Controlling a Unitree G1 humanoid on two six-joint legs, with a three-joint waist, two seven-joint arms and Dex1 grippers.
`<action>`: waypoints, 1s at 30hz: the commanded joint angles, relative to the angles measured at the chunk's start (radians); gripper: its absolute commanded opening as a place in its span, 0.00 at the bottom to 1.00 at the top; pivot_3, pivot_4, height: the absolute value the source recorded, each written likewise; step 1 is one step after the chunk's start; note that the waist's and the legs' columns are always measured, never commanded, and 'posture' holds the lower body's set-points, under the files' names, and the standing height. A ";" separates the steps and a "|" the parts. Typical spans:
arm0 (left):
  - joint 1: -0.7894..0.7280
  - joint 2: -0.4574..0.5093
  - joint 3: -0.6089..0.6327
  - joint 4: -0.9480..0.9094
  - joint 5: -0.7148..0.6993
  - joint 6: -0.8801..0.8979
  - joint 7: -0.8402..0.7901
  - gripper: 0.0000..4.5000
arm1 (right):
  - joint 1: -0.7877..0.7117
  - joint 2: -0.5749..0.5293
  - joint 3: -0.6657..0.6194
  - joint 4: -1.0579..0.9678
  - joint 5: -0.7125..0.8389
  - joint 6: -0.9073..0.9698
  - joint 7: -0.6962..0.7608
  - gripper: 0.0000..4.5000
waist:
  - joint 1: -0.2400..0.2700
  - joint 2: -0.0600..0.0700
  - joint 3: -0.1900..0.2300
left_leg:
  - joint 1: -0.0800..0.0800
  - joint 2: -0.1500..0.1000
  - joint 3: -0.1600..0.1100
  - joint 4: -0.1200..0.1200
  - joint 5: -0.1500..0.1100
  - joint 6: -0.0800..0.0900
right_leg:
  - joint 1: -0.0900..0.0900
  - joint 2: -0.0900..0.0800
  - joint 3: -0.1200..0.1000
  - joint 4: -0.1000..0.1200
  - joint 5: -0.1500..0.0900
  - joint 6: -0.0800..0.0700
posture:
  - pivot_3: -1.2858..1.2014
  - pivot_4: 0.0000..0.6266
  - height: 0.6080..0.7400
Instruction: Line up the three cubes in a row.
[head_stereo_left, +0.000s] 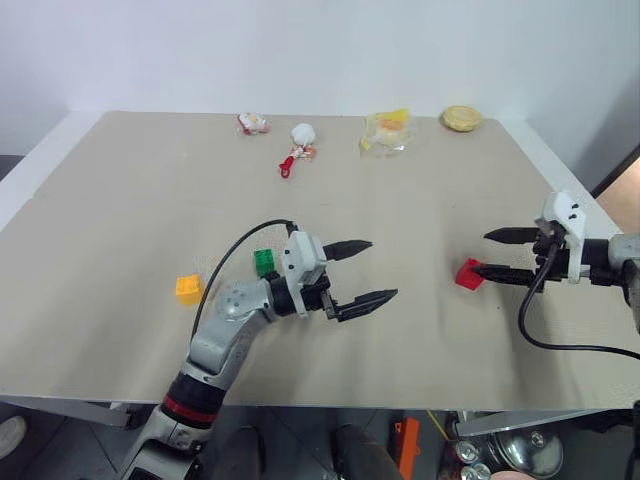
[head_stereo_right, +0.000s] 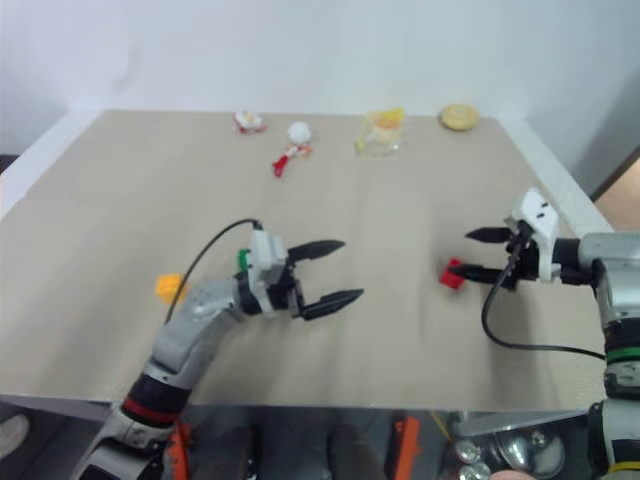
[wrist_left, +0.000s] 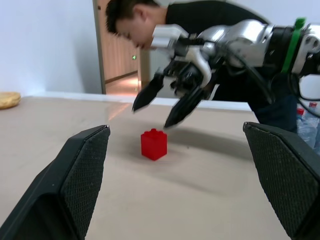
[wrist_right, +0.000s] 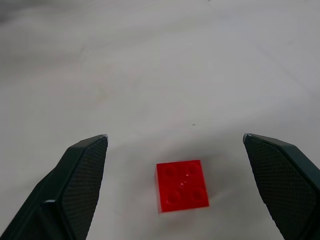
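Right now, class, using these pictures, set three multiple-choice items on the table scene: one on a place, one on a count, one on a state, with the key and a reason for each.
1. Which claw is nearest the red cube?
A. the left claw
B. the right claw
C. neither, both are far off

2. How many studded cubes lie on the table?
A. two
B. three
C. five

3. How do the right claw's fingers stand?
A. shut on the red cube
B. shut on nothing
C. open, holding nothing

Key:
1 B, the right claw hangs just beside the red cube, while the left claw is mid-table.
2 B, the yellow-orange cube, green cube and red one.
3 C, its wrist view shows the cube lying free between spread fingers.
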 joint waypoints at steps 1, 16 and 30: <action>-0.026 -0.021 0.014 -0.003 -0.010 -0.017 0.008 0.98 | -0.057 0.014 0.014 0.084 -0.044 -0.058 0.027 1.00 | 0.000 0.000 0.000 | 0.000 0.000 0.000 0.000 0.000 0.000 | 0.000 0.000 0.000 0.000 0.000 0.000 | 0.52 0.24 1.00; -0.045 -0.046 0.019 -0.002 -0.009 -0.025 0.019 0.98 | -0.190 0.094 0.029 0.419 -0.175 -0.189 0.031 1.00 | -0.001 0.000 0.000 | 0.000 -0.001 0.001 0.000 0.000 0.000 | 0.000 0.000 0.002 0.000 0.001 0.001 | 0.52 0.24 1.00; -0.027 -0.006 0.040 -0.024 -0.048 -0.019 -0.021 1.00 | -0.215 0.103 -0.001 0.369 -0.160 -0.152 0.071 0.28 | -0.001 0.001 0.000 | 0.000 -0.001 0.001 0.000 0.000 0.000 | 0.000 0.000 0.003 0.000 0.001 0.002 | 0.52 0.24 1.00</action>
